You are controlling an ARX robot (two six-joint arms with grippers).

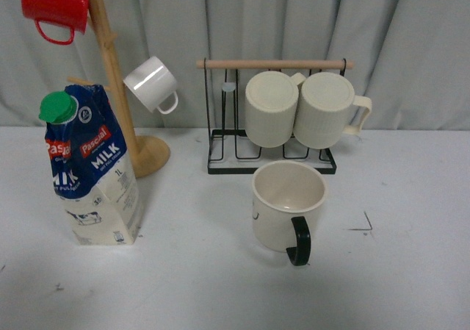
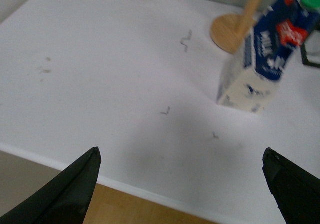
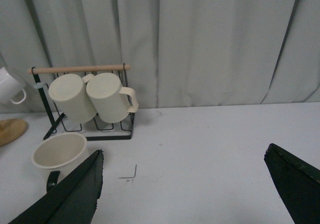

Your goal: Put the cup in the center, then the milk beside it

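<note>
**Cup (image 1: 288, 203) seemed placed, milk (image 1: 92, 170) not yet moved**

Cup stood nearest to the front camera, upright on the white table (image 1: 411, 286), just in front of the black wire rack (image 1: 220, 152) with the two ribbed mugs. Its black handle pointed toward the camera and its mouth was open upward. One small black corner mark (image 1: 365, 226) lay on the table to its right, near but not touching. From this I judged that the cup was inside the center (image 1: 220, 264), so the first half of the task looked done. I could not make out the other marks clearly in the front view, so this was not certain.

The milk stood upright at the left side of the table, close to the base of the wooden mug tree (image 1: 150, 156) and well apart from the cup. It was not beside the cup, so the second half was left to do.

No arm showed in the front view. The left gripper (image 2: 181, 153) was spread wide and held nothing; it hung above the near table edge, with the milk further ahead of it. The right gripper (image 3: 184, 151) was also spread wide and empty, over bare table to the right of the cup. My judgement was that the left arm, being nearer, would suit the carton.
</note>
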